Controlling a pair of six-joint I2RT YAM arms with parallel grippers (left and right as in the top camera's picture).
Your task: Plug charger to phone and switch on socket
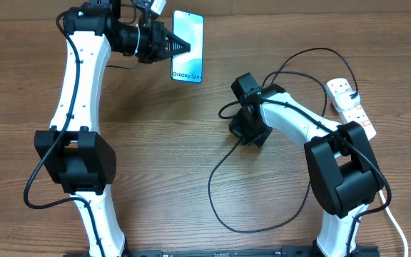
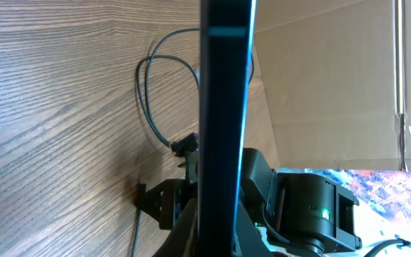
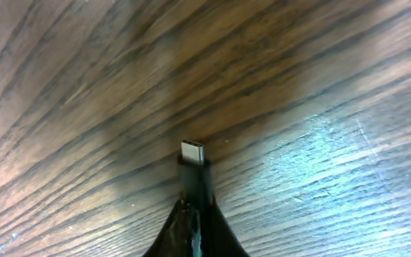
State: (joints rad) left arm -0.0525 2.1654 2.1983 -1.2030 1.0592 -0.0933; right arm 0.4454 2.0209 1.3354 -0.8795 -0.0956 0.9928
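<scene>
My left gripper (image 1: 183, 48) is shut on the phone (image 1: 188, 46) and holds it by its left edge at the back of the table, its blue-teal screen facing up. In the left wrist view the phone (image 2: 223, 121) shows edge-on as a dark vertical bar. My right gripper (image 1: 252, 134) is shut on the charger's connector tip (image 3: 193, 153), which sticks out from the fingers just above the wood. The charger's thin black cable (image 1: 223, 193) loops across the table to its plug (image 1: 351, 95) in the white socket (image 1: 349, 107) at the right edge.
A cardboard wall (image 2: 320, 86) stands behind the table. The socket's thick white cord (image 1: 398, 232) runs down the right side. The wooden table (image 1: 155, 157) lies between the two arms.
</scene>
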